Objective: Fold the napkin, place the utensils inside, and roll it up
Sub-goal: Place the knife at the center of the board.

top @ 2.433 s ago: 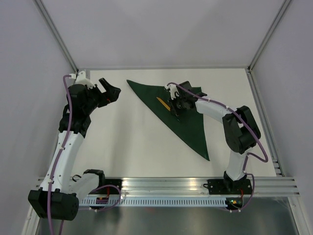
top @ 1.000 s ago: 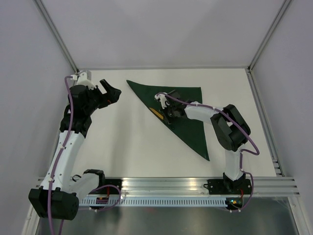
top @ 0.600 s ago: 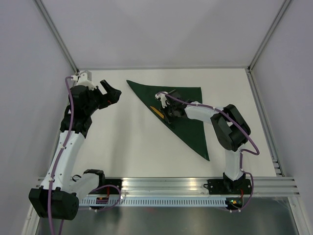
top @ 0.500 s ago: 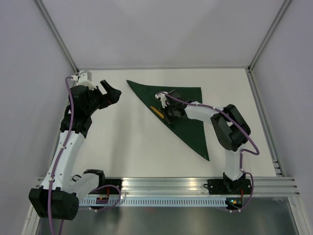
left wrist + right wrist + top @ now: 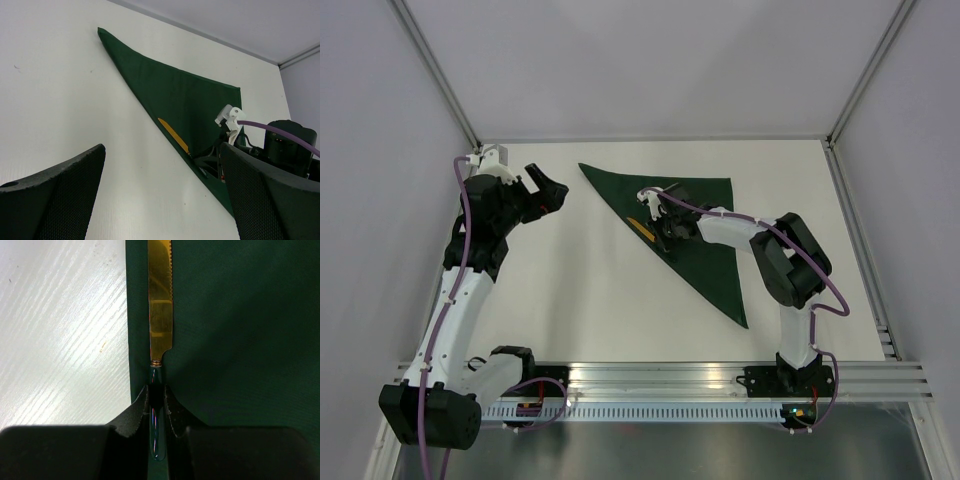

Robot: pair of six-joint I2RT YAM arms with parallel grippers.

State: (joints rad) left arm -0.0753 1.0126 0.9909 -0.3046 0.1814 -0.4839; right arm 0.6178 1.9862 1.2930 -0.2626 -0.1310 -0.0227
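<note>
Right wrist view: right fingers (image 5: 144, 407) clamped on the dark handle of the knife (image 5: 160, 315), gold blade pointing straight ahead of the tips. Lies along the folded long edge of the napkin (image 5: 240, 340), blade just right of that edge, bare table (image 5: 60, 315) to the left of the fingers, green cloth under and to the right of them. Cannot tell whether the blade rests on the cloth or hangs just above it. From the top external view, napkin already folded to a triangle, grip near the middle of its long edge. Off to the side, left fingers (image 5: 55, 197) spread wide, holding nothing, well apart from the cloth, with napkin and knife ahead of them across bare table. Looks like the placing step: fold done, utensil going in, rolling not yet begun. Next move probably calls for laying the handle flat, parting the right fingers and backing off along the handle line without dragging the knife. After that, taking the edge beside the blade and rolling over it, likely with help from the left side against skewing.
</note>
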